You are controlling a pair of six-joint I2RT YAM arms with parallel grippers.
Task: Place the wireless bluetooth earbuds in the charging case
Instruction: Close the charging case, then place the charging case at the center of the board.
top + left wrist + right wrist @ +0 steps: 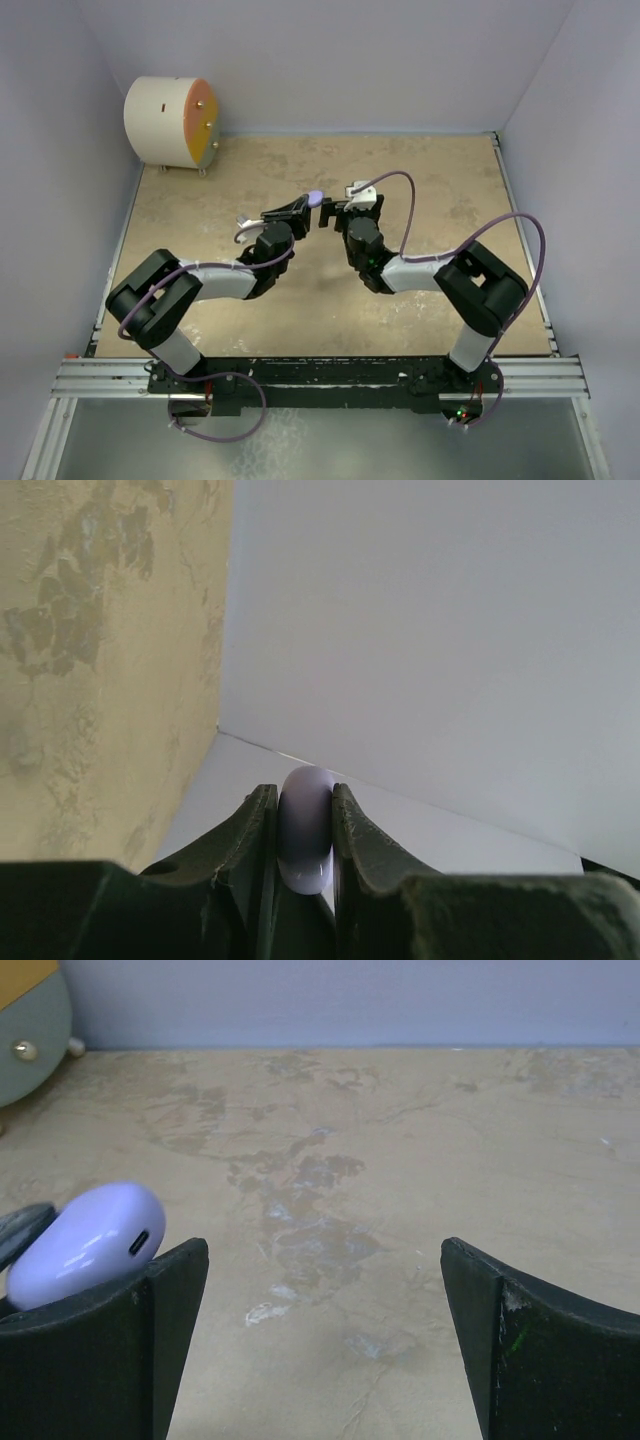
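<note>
1. You have one tabletop (430,190), tan and mottled, carrying the whole scene.
2. You have two arms. The left arm (200,285) and right arm (440,270) bend inward from the near edge and meet near the tabletop's middle.
3. One white drum (165,122) with an orange face sits in the far-left corner, well apart from both arms.
4. Two claws face each other. Your left claw (305,798) is narrowed and clamped on the case. Your right claw (325,1260) stands wide, holding nothing.
5. One lilac charging case (85,1240), closed and pebble-round, is pinched in the left claw. It sits just beside one finger of the right claw; you cannot tell whether they touch. One small port (139,1242) shows on its side.
</note>
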